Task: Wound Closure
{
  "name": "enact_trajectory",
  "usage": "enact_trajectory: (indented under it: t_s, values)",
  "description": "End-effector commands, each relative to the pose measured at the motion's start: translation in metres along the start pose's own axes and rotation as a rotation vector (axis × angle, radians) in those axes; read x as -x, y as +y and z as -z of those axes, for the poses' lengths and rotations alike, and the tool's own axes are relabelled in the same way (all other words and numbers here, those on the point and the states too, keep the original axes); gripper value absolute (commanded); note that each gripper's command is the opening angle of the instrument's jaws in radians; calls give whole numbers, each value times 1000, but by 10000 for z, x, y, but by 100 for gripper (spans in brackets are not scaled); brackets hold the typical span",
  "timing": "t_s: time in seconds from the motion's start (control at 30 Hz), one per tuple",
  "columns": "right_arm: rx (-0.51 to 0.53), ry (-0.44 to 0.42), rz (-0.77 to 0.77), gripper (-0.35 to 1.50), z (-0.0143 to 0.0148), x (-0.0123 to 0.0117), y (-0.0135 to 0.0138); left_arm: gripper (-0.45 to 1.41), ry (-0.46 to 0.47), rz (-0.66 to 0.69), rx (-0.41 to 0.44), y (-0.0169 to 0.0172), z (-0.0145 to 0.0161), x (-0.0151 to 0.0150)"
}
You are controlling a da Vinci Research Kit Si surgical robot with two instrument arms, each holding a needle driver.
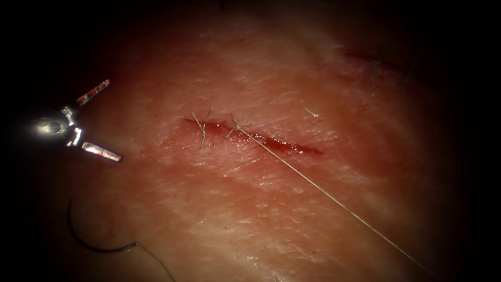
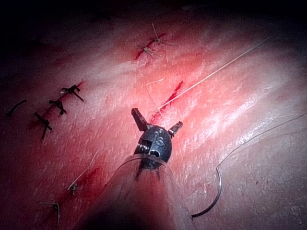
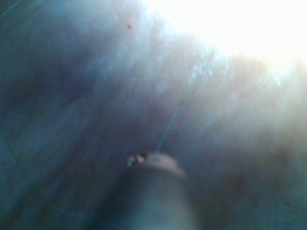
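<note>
Pink tissue [image 1: 250, 209] carries a short cut [image 1: 250, 137] lined with red fluid [image 1: 284, 144]. At the cut's left end sits a knotted stitch with short cut ends of thread [image 1: 201, 125]; a second stitch lies near the middle of the cut. From that second stitch a taut thread [image 1: 334, 198] runs straight toward the near right. The left arm's tool [image 1: 107, 119] hovers well to the left of the cut with its two jaws spread wide apart, holding nothing. The curved needle [image 1: 91, 244] lies free on the surface of the tissue, near and to the left of the cut, not in the tissue and not held by the left tool; a slack strand leads off from its right end. In the left wrist view the same tool [image 2: 156, 123] stands open just short of the cut [image 2: 170, 98], the needle [image 2: 213, 201] rests on the tissue beside the shaft, and older rows of dark stitches [image 2: 57, 105] show farther along the tissue. In the right wrist view the thread [image 3: 180, 110] leads to the tip of the right arm's tool [image 3: 136, 159]; whether its jaws are together or apart cannot be told.
</note>
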Motion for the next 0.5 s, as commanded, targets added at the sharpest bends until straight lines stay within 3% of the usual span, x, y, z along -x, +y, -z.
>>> enact_trajectory:
  t_s: [0.03,0.2,0.23,0.27,0.33,0.4,0.5]
  values:
    - [-8,16,1,-35,-2,-4,-15,110,0,1,1,4,-7,4]
    - [32,65,-21,-35,13,-18,-11,110,-6,1,1,5,-11,2]
    - [69,79,-44,-27,15,-25,-5,110,-9,1,0,6,-13,2]
    - [130,125,-34,41,18,-37,6,110,-17,1,-3,8,-15,1]
    - [216,222,-63,120,18,-57,21,110,-20,1,11,11,-23,-2]
    - [317,308,-91,148,15,-81,37,110,-25,1,25,17,-33,-6]
    - [351,390,-73,148,9,-114,60,110,-38,4,65,31,-53,-11]
